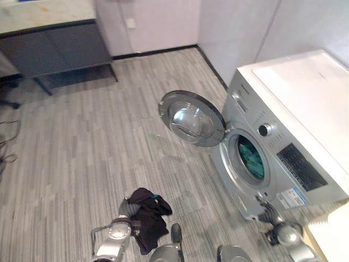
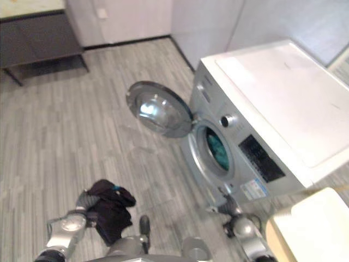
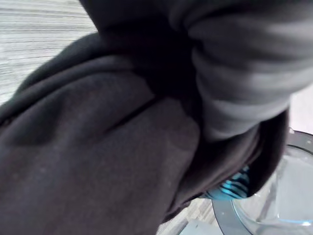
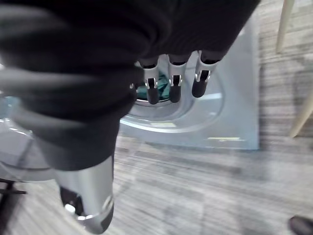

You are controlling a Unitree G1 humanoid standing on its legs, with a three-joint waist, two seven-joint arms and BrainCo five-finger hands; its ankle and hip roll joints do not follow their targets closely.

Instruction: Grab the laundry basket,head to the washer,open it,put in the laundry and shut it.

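Dark garment (image 1: 146,216) hangs lengthwise downward from left hand (image 1: 126,208).

Grey wood-look plank floor (image 1: 82,153) is carrying pretty much everything here. The silver front-load washer (image 1: 289,136) is sitting on it against the wall, its round door (image 1: 192,118) hanging open over the planks. A dark cabinet (image 1: 54,52) with a pale top is standing on the floor at the far wall, well apart from the washer.
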